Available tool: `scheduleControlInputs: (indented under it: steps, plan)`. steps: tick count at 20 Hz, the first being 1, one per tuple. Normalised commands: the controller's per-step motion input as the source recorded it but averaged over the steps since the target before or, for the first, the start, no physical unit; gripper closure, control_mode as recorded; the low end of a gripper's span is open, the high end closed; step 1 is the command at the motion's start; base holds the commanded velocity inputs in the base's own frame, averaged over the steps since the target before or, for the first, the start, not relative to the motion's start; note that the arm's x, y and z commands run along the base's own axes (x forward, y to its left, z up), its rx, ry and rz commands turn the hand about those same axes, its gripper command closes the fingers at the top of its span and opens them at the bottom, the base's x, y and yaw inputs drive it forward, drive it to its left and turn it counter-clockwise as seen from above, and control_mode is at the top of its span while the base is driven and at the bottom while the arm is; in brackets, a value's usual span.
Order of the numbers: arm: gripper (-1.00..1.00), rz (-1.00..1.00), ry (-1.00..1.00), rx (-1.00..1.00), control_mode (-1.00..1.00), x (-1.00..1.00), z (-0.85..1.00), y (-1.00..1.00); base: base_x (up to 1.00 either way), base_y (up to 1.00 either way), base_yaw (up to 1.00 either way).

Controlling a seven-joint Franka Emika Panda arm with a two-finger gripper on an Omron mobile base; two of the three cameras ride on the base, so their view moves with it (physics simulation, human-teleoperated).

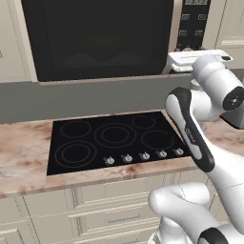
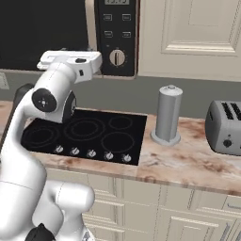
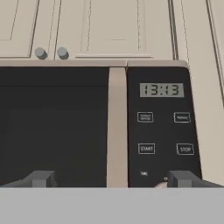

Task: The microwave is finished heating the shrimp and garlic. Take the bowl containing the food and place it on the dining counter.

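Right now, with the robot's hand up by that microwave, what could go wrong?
The microwave door looks shut, so the bowl cannot come out until it is opened. The open gripper faces the control panel, with one fingertip near the START and STOP buttons: a small slip might press one by mistake. The arm's elbow is well clear of the cooktop knobs.
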Motion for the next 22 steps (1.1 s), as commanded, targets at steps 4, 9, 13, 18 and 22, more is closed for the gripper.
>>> scheduleControlInputs:
  steps: [4,9,13,18,22]
  plan:
    - [-1.00,0.00,0.00,0.00,-1.00,0.62,0.00,-0.13,0.00,0.00,0.00]
    - [-1.00,0.00,0.04,0.00,-1.00,0.65,0.00,-0.21,0.00,0.00,0.00]
    - [-1.00,0.00,0.08,0.00,-1.00,0.59,0.00,-0.08,0.00,0.00,0.00]
    - [-1.00,0.00,0.08,0.00,-1.00,0.57,0.00,-0.01,0.00,0.00,0.00]
    - [-1.00,0.00,0.09,0.00,-1.00,0.54,0.00,0.00,0.00,0.00,0.00]
